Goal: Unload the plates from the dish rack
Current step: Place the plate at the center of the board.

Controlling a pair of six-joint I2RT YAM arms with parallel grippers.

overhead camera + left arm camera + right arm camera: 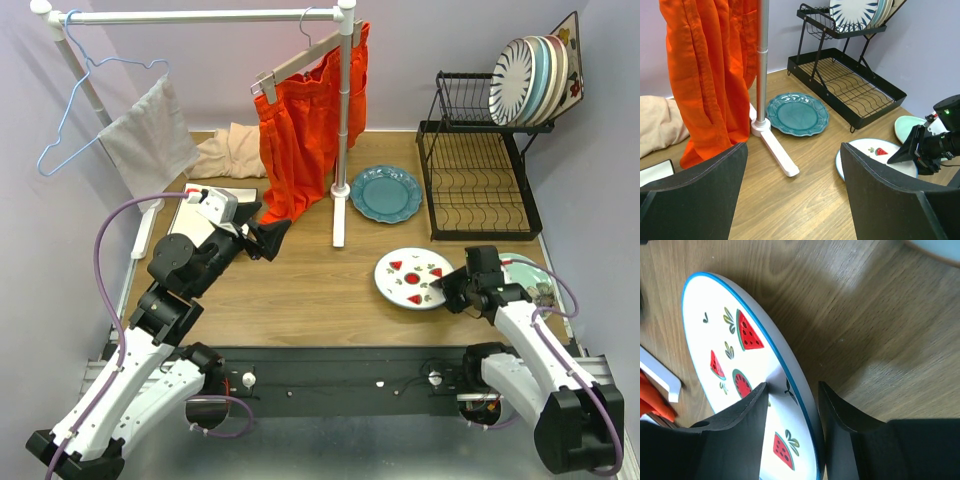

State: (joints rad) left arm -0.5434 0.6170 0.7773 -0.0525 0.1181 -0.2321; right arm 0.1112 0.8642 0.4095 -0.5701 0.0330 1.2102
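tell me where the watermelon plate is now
Top view: the watermelon plate lies on the table near right, in front of the rack, its rim inside the right gripper.

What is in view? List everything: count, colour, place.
dish rack: one, black, far right.
racked plates: several, front one white with blue stripes, upright on the rack's upper shelf.
teal plate: one, teal, flat by the rail's foot.
watermelon plate: one, white, blue rim, near right.
pale plate: one, mint, near right edge.
clothes rail: one, white, far left.
garment: one, orange, hanging on the rail.
grey cloth: one, on the rail.
beige cloth: one, behind the rail.
hanger: one, blue, rail's left end.
left gripper: one, black, open, empty.
right gripper: one, black, astride the watermelon plate's rim.
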